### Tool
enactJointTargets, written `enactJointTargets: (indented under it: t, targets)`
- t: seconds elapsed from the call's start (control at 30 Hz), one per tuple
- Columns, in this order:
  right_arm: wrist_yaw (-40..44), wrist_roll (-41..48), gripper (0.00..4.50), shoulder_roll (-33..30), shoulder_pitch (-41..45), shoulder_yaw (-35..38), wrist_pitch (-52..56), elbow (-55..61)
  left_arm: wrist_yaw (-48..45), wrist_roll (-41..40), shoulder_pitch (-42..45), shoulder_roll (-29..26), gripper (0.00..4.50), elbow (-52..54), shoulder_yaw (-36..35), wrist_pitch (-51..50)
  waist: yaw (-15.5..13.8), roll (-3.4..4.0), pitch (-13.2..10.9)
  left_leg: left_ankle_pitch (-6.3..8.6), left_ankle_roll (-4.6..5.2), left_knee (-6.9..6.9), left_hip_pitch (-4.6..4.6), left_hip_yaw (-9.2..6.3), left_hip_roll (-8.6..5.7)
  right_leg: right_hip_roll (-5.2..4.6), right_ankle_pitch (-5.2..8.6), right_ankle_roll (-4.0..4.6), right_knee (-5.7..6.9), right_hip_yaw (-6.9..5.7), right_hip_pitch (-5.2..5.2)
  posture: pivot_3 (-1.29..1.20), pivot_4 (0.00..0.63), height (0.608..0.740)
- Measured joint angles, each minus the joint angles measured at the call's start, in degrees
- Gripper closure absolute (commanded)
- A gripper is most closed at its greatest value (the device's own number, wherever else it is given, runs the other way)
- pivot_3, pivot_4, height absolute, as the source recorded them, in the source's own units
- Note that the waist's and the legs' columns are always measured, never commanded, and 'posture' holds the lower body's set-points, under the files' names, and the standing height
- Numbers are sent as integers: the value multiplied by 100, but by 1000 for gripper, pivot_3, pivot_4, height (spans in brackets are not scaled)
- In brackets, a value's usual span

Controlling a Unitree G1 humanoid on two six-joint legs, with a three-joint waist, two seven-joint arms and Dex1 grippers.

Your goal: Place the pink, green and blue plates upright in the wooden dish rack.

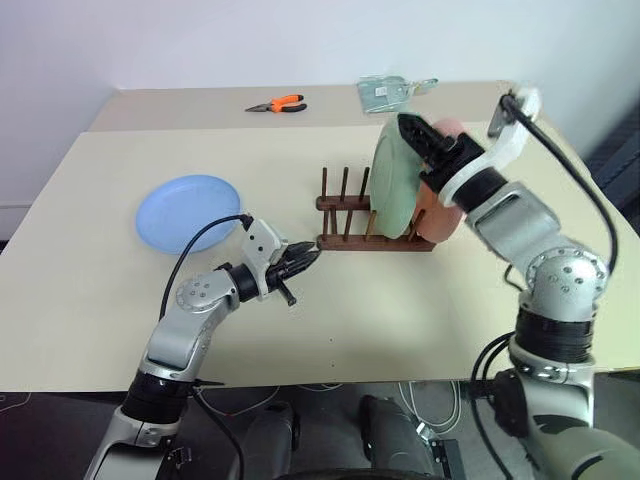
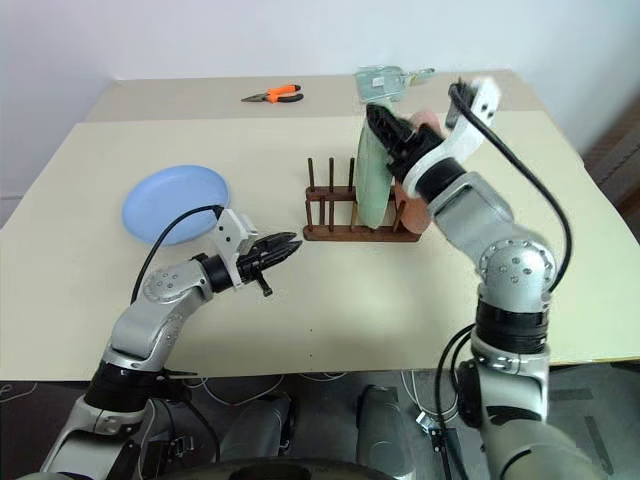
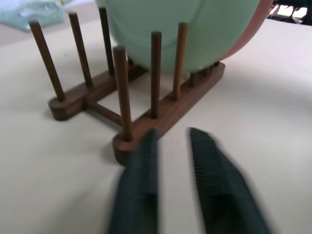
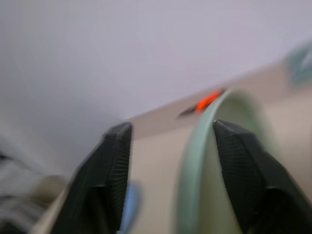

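Nearest the camera, lower left of the head view, my left gripper [image 1: 303,262] sits low over the table [image 1: 400,320], fingers a little apart, empty, aimed at the near end of the wooden rack [image 1: 340,240]. Mid-frame, the green plate [image 1: 395,180] stands upright in the rack, the pink plate [image 1: 445,215] just behind it. My right gripper [image 1: 415,135] straddles the green plate's upper rim, fingers spread, not clamped. Farther left lies the blue plate [image 1: 188,212], flat, nearer my left arm, so that arm should fetch it.
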State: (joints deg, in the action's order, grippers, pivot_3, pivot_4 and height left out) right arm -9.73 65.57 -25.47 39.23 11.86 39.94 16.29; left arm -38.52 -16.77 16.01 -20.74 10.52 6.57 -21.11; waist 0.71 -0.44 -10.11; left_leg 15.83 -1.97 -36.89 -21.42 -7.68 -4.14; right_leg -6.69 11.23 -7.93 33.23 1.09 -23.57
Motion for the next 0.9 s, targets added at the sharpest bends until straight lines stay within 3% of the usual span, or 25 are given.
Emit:
enactJointTargets:
  t: [0.1, 0.13, 0.17, 0.2, 0.27, 0.3, 0.5, 0.63, 0.77, 0.87, 0.9]
  targets:
    - [624, -674, 2041, -517, 215, 3, -282, 26, 683, 162, 228, 134, 648, -228, -374, 10, -8, -3, 1, 0, 0, 1, 0, -1, 0, 0, -2, -7, -1, -1, 1, 0, 150, 740]
    - [866, -822, 1797, -652, 271, 14, -349, 24, 1068, 252, 400, 197, 112, -408, -602, -5, -9, -4, 1, 0, 0, 0, 1, -1, 0, 0, 0, -14, -2, -2, 3, 0, 150, 740]
    - [1109, -910, 1489, -745, 350, 20, -379, 14, 1495, 332, 600, 254, 0, -605, -870, -73, -7, -4, 0, 0, 0, 0, 1, -2, 0, 0, 6, -26, -2, -2, 3, 0, 150, 740]
    - [1276, -930, 1186, -774, 422, 28, -396, 17, 1799, 381, 739, 266, 0, -734, -1093, -136, 7, -4, 1, 0, 0, 0, 3, -2, 1, 0, 7, -29, -1, -2, 2, 0, 150, 740]
    - [1650, -942, 137, -895, 584, 17, -354, 37, 2492, 361, 1034, 386, 0, -950, -1651, -327, 20, -4, 0, 0, 0, 3, 2, -1, 1, 0, 5, -28, -2, -1, 0, 0, 150, 740]
    - [1805, -997, 50, -961, 634, -33, -325, 87, 2761, 354, 1117, 404, 0, -1031, -1886, -380, 20, -4, 1, 0, 0, 3, 2, -2, 1, 0, -1, -18, -2, -1, 0, 0, 150, 740]
    - [3247, -2510, 50, -1561, 348, -1610, -648, 954, 4721, 580, 1254, 325, 0, -1459, -3292, -813, 5, -25, 5, 0, -2, 2, 1, -3, 0, -1, 10, -37, -2, -3, -1, 0, 150, 740]
    - [3742, -3180, 50, -1369, 50, -2334, -857, 1060, 5172, 443, 1273, 301, 0, -1414, -3775, -1519, -55, -41, 0, -5, -11, -9, -4, -8, -8, -6, 9, -37, 0, -3, 4, 0, 150, 740]
    - [3988, -3736, 50, -1117, -124, -2709, -1126, 1067, 5381, -154, 1440, 652, 0, -1308, -4235, -2636, -136, -59, 5, -5, -13, -10, -4, -12, -8, -6, 8, -36, 1, -5, 4, 0, 150, 740]
    - [4100, -3983, 0, -971, -274, -2787, -1174, 1068, 5408, -681, 1579, 962, 799, -1221, -4632, -3086, -144, -68, 0, -7, -17, -9, -3, -14, -8, -6, -4, -16, 5, -6, 3, 0, 150, 740]
    - [4128, -4072, 0, -926, -311, -2788, -1179, 1070, 5387, -960, 1664, 1067, 1328, -1208, -4829, -3184, -144, -67, 0, -8, -18, -8, -2, -15, -8, -6, -4, -16, 5, -7, 3, 0, 150, 740]
